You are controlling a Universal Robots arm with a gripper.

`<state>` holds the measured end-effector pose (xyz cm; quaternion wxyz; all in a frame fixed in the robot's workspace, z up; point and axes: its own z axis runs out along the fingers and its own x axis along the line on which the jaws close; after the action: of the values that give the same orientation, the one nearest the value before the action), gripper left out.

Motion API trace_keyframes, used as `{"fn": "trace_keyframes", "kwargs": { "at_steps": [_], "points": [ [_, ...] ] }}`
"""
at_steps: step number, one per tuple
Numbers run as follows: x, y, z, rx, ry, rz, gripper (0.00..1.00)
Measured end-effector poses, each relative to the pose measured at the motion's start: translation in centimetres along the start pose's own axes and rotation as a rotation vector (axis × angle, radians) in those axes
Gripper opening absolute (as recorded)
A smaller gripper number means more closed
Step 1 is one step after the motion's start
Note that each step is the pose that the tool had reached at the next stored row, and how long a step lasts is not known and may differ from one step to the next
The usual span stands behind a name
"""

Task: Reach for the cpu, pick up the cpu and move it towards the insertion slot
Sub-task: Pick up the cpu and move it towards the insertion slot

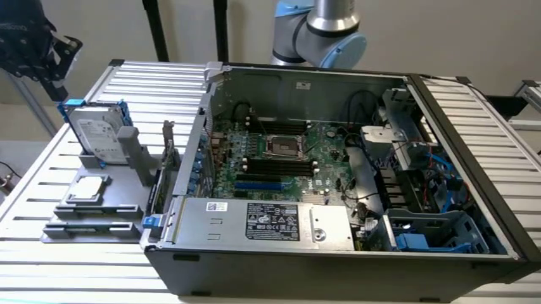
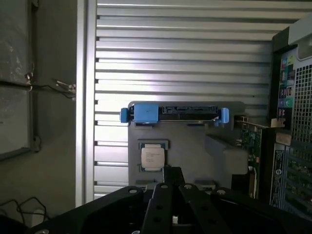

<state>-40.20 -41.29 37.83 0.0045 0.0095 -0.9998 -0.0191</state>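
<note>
the step in hand is the reach. the gripper (image 2: 171, 178) hangs high over the cpu (image 2: 152, 157) and well apart from it. it is shut, with nothing in it. the cpu is not yet picked up: it lies flat in its seat on the grey fixture (image 2: 195, 148), in the lower left of the exterior view's frame, near the upright hard drive (image 2: 173, 113) with blue rails and outside the computer case (image 1: 253, 266).

to do this well, i judge the gripper should come straight down, centred on the chip and square to its edges. it should take the chip by the pale rim and lift it level. the hard drive and the fixture's raised posts stand near, so a slanted approach risks a knock.

the wrist view shows the chip's metal top face-on and the hard drive edge-on, which helps with lining up. the exterior view adds the insertion slot (image 1: 283, 147), a silver-framed socket near the frame's centre on the green motherboard (image 1: 325, 155), above the black memory slots (image 1: 275, 168). it also shows the case wall standing between fixture and socket, and the arm (image 1: 325, 28) at the top of the frame.
</note>
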Motion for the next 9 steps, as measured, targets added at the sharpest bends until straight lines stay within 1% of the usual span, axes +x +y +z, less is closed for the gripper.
{"fn": "trace_keyframes", "kwargs": {
  "at_steps": [6, 9],
  "points": [
    [0.5, -1.04, 0.59, -0.0001, 0.0064, 0.0, 0.11],
    [0.8, -1.42, 0.86, -0.0002, 0.0091, 0.0, 0.11]
  ]
}}
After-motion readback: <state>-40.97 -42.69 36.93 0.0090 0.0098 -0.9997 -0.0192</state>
